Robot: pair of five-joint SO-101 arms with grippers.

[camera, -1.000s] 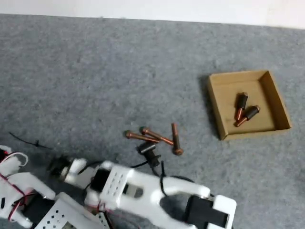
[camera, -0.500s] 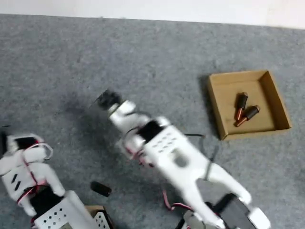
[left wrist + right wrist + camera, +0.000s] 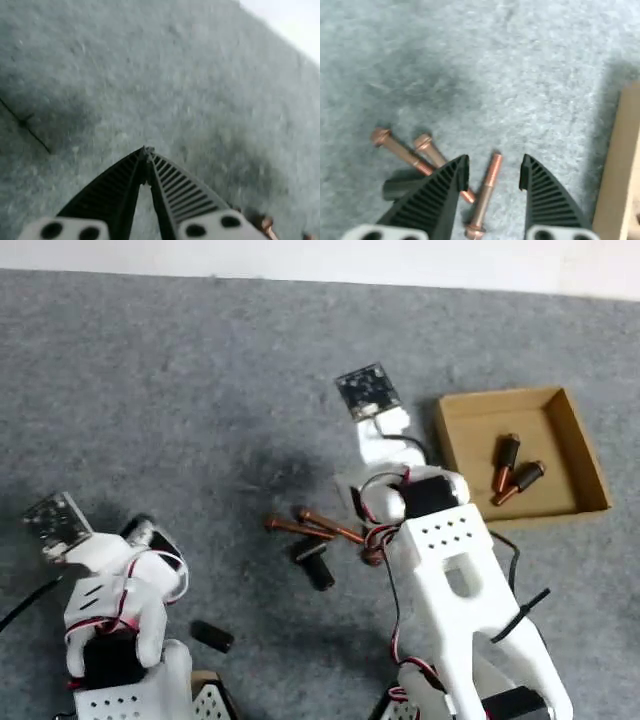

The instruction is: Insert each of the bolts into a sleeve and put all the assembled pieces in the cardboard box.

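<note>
Three copper bolts (image 3: pixel 300 526) lie together mid-table, with two black sleeves (image 3: pixel 314 562) just in front of them. A third black sleeve (image 3: pixel 212 636) lies nearer the front left. The cardboard box (image 3: pixel 457 465) at the right holds two assembled pieces (image 3: pixel 518 481). My right gripper (image 3: pixel 494 162) is open above the bolts, one bolt (image 3: pixel 487 192) lying between its fingers, two more bolts (image 3: pixel 395 147) and two sleeves (image 3: pixel 402 187) beside it. My left gripper (image 3: pixel 146 151) is shut, empty, over bare carpet at the front left.
Grey carpet covers the table. The right arm (image 3: pixel 445 550) stretches from the front edge between the bolts and the box. The left arm (image 3: pixel 115 590) sits at the front left. The box wall (image 3: pixel 620 175) edges the right wrist view.
The right arm swung from the front left across to the right and now stands over the bolts. The left arm shifted at the front left. The front-left sleeve came into sight.
</note>
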